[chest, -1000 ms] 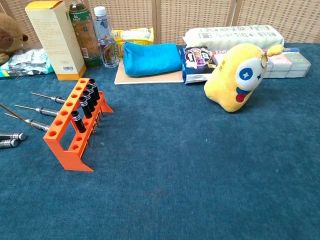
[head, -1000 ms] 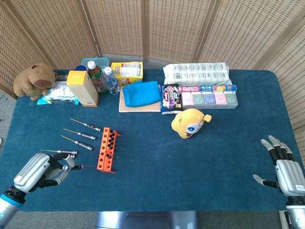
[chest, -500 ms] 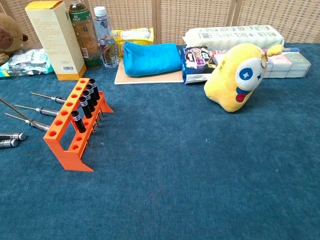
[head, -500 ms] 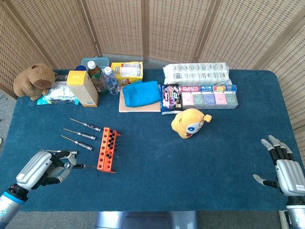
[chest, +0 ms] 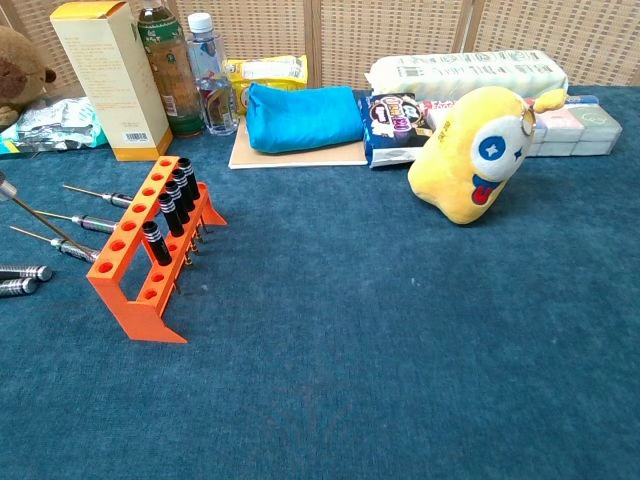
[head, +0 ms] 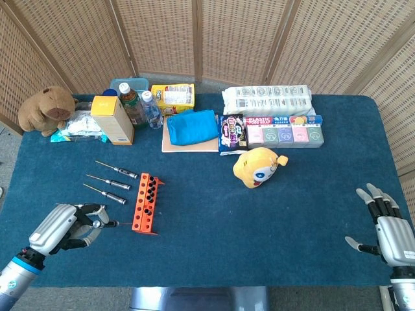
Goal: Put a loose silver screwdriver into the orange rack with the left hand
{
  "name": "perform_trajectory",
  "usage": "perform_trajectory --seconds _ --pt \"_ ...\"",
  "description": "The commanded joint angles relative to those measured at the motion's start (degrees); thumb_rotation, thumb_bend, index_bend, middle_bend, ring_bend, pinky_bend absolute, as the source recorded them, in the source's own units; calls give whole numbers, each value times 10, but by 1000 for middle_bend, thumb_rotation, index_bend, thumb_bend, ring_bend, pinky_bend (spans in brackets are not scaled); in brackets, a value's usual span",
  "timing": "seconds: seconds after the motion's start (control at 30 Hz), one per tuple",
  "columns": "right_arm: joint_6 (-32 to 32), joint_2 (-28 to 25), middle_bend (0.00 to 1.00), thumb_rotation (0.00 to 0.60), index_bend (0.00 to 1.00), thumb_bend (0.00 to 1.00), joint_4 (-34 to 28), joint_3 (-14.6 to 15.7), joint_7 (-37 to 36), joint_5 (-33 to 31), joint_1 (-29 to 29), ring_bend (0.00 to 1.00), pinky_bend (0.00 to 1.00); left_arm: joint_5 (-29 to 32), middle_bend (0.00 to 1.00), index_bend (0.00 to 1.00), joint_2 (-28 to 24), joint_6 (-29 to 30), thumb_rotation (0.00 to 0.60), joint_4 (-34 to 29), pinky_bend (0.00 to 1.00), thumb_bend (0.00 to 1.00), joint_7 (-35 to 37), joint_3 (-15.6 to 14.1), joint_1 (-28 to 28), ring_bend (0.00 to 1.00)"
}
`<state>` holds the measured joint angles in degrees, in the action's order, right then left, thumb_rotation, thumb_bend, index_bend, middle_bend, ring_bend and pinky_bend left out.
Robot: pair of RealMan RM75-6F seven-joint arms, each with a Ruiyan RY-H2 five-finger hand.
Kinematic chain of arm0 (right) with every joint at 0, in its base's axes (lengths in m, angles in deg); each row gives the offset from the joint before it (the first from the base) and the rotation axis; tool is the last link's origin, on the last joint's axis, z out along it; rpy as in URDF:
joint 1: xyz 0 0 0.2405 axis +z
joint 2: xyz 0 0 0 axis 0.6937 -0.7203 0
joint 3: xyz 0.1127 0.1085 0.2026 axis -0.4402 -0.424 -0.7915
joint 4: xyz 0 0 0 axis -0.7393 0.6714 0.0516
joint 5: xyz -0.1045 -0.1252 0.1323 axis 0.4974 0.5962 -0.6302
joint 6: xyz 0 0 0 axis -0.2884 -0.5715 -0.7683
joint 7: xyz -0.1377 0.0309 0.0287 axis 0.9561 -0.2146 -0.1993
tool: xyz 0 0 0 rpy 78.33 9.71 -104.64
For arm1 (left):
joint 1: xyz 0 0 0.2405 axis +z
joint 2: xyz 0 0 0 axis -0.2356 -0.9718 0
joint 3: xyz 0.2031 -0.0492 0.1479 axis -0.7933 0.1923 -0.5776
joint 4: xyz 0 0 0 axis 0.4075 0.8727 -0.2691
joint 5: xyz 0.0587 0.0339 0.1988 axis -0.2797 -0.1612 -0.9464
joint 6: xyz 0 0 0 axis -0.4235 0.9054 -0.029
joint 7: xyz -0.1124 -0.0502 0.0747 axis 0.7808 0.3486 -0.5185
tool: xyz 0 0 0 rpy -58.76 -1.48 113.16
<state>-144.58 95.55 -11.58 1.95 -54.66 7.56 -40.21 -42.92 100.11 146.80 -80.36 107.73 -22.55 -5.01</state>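
1. since a second ago the left hand (head: 65,228) has shifted right toward the rack (head: 145,203), and the screwdriver (head: 107,224) it pinches has lifted, its shaft tip now just left of the rack's near end
2. left hand's fingers are curled around the screwdriver's handle; right hand (head: 389,228) hovers near the table's (head: 272,220) right edge, fingers spread wide, holding nothing
3. head view alone shows both hands; chest view shows neither, only the held screwdriver's thin shaft (chest: 30,218) slanting up at the left edge
4. chest view alone shows two silver handle ends (chest: 22,279) lying at its left edge, near the rack; their shafts are cut off
5. three loose drivers (head: 114,182) lie in a row on the table left of the rack, well seen in the head view
6. one orange rack, with two rows of holes; five black-handled drivers (chest: 170,213) stand upright in one row, the other holes i can see are unfilled
7. one yellow plush (head: 258,166) sits mid-table, right of the rack and well apart from it
8. one brown plush (head: 47,110) at the far left corner
9. two bottles (head: 141,107) stand beside one yellow box (head: 111,120)
10. one blue pouch (head: 192,126) lies on a flat board; right of it one dark snack bag (head: 231,133) and one long pack (head: 284,132) of coloured squares
11. one white roll pack (head: 267,100) lies along the back edge
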Motion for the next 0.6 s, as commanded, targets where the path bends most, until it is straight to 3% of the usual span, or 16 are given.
perform_trajectory --seconds 0.03,0.6 --pt "0 -1 0 600 90 18 0 0 -2 0 0 0 0 2 1000 492 2 -3 600 -3 1000 424 -4 1 -1 1000" --pt "-2 -4 0 600 90 18 0 0 -6 1 -1 0 0 -5 1000 492 -9 2 600 -12 1000 423 0 3 4 1000"
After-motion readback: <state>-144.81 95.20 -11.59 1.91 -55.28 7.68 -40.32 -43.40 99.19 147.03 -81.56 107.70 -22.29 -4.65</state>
